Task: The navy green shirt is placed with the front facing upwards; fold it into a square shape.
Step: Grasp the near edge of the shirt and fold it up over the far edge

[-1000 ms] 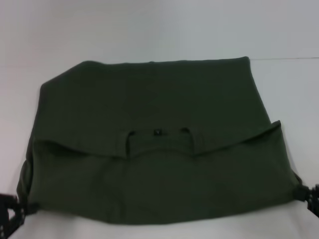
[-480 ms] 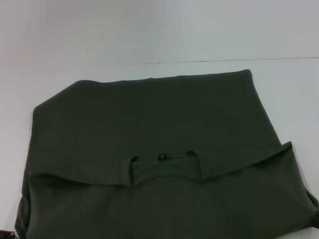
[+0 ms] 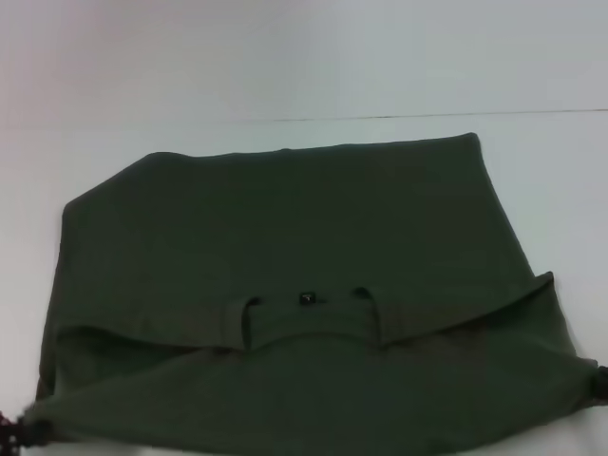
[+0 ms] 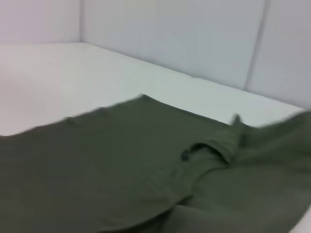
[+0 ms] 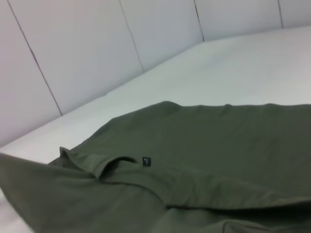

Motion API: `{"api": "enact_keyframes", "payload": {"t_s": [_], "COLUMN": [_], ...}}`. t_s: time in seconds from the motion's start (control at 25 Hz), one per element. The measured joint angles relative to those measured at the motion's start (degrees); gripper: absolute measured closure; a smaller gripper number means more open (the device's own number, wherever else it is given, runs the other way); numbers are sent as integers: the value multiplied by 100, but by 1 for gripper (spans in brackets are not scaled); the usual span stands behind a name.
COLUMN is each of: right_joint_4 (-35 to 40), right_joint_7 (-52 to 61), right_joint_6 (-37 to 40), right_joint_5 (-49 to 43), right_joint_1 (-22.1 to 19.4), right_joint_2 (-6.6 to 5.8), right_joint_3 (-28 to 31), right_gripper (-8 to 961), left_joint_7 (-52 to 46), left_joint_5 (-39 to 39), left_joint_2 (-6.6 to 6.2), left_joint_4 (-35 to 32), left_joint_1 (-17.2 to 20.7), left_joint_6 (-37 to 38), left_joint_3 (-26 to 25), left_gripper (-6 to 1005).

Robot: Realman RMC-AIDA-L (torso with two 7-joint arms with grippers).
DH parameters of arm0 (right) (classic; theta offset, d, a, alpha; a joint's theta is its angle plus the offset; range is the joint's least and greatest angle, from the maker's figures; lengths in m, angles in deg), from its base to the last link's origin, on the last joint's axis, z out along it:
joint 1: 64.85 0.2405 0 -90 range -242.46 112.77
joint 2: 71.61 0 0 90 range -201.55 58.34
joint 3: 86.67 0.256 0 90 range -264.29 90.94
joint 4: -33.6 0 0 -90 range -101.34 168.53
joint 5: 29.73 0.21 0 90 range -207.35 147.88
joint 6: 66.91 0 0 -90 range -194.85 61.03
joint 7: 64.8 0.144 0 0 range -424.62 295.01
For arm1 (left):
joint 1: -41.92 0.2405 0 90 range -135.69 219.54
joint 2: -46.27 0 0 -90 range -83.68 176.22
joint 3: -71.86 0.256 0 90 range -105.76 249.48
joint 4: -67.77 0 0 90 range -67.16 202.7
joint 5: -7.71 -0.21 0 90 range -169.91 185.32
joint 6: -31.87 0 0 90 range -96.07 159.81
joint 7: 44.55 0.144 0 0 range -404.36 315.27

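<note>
The dark olive green shirt (image 3: 285,228) lies on the white table, plain green side up. Its near part is held up off the table, and the collar with its small dark label (image 3: 305,298) shows beyond it. The label also appears in the left wrist view (image 4: 185,156) and the right wrist view (image 5: 146,161). My left gripper (image 3: 9,432) is at the shirt's near left corner and my right gripper (image 3: 600,385) at the near right corner. Both corners are drawn to a point at the grippers, and the near edge is stretched between them.
The white table (image 3: 285,76) stretches beyond the shirt to a pale wall, with a thin seam line (image 3: 427,116) across the back. Panelled walls (image 5: 73,58) stand behind the table in both wrist views.
The whole shirt has slid toward me; its far edge and collar sit lower in the head view. The near edge went out of view half a second ago and now shows again, stretched between both grippers.
</note>
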Motion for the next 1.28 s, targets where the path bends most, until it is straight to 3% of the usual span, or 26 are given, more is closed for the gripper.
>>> {"api": "enact_keyframes", "payload": {"t_s": [0.28, 0.8, 1.28], "right_joint_4": [320, 447, 307], "right_joint_7": [781, 1787, 2319], "right_joint_6": [13, -105, -1285], "right_joint_5": [-46, -19, -36], "right_joint_1": [274, 1132, 1993], "right_joint_2": [-17, -80, -77], "right_joint_3": [105, 351, 202], "right_gripper": [921, 921, 921], "left_joint_7": [-541, -1062, -1910], "left_joint_5": [25, 384, 619], "left_joint_2": [-132, -158, -104], "left_joint_4": [201, 383, 559], "left_joint_1": [-222, -647, -1481], "left_joint_6": [-156, -426, -1852], "left_joint_3": [-584, -689, -630], "left_gripper": [892, 884, 876]}}
